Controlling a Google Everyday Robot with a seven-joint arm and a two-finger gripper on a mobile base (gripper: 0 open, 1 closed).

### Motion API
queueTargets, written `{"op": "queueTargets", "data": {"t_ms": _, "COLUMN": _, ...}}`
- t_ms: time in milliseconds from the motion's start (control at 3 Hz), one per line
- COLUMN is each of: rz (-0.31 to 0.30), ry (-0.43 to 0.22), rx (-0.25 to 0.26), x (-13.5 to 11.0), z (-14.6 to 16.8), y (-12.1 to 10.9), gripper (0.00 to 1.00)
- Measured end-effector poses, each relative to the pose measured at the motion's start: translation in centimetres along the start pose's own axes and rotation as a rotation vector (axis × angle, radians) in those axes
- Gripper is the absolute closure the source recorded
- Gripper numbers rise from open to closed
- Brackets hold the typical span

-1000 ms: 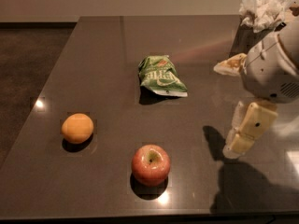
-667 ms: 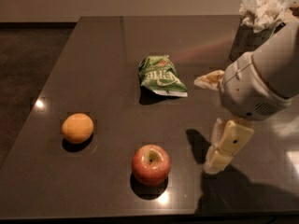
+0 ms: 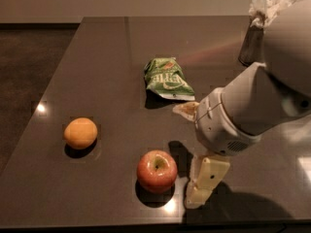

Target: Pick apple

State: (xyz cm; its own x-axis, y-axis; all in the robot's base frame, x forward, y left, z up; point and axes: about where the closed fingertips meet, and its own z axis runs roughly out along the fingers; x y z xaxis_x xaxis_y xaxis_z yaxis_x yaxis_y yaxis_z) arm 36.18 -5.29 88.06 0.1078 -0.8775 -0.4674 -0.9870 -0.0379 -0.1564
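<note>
The red apple [image 3: 156, 170], with yellowish streaks and its stem hollow facing up, sits on the dark table [image 3: 107, 57] near the front edge. My gripper [image 3: 195, 148] is just right of the apple, low over the table. It is open: one cream finger [image 3: 206, 182] points down beside the apple and the other [image 3: 186, 110] sits further back. Nothing is held. The gripper does not touch the apple.
An orange round fruit [image 3: 80, 133] lies left of the apple. A green chip bag [image 3: 167, 78] lies at the table's middle. A dark holder with white napkins [image 3: 260, 18] stands at the back right. My bulky arm [image 3: 262, 101] covers the right side.
My arm and gripper have moved left across the table, from the right edge to right beside the apple. The apple, the orange fruit and the bag have not moved.
</note>
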Motion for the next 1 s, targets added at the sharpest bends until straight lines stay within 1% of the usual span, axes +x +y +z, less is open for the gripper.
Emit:
{"op": "queueTargets", "data": {"t_ms": 333, "rz": -0.039, "ry": 0.005, "rx": -0.016, "x": -0.7, "z": 2.0, "y": 1.0, "gripper": 0.0}}
{"op": "queueTargets", "data": {"t_ms": 1000, "rz": -0.091, "ry": 0.016, "rx": -0.045, "x": -1.7, "z": 4.1, "y": 1.9, "gripper": 0.0}}
